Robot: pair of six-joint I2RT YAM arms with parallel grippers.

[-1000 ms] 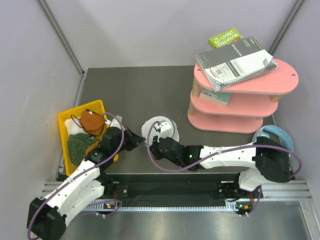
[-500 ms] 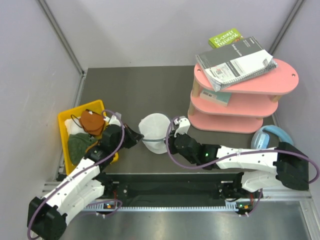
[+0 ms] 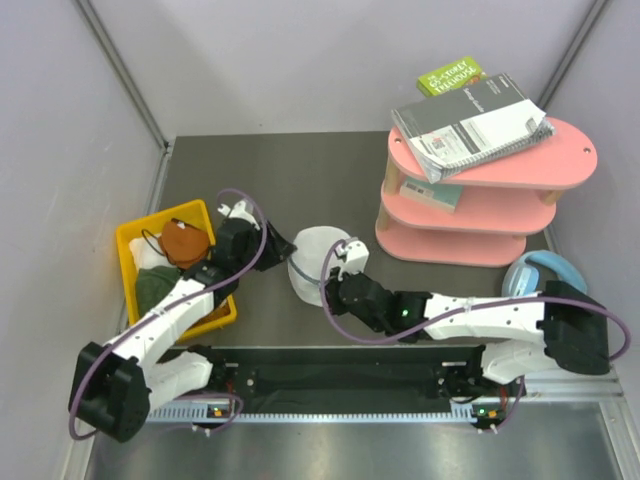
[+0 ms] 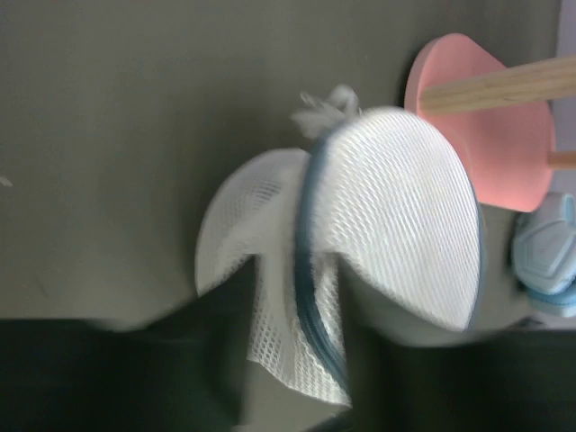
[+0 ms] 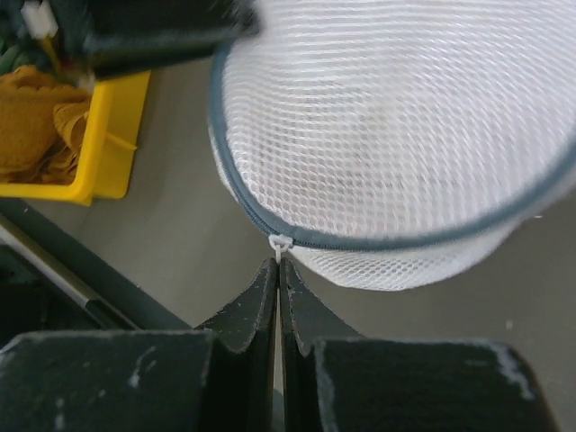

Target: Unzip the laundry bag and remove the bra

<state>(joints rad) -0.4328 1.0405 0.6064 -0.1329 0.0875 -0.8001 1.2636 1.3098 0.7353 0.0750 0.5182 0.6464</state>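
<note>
Right gripper [image 5: 277, 270] has its fingers pressed tight together, tips right at the white zip pull [image 5: 281, 242] on the bag [image 3: 312, 258]. Left gripper [image 4: 297, 315] stands apart, blurred, with the bag's grey-blue zip edge hanging between its fingers. The bag sits on the counter [image 3: 260, 180] between both arms, near the pink shelf [image 3: 470, 215].
</note>
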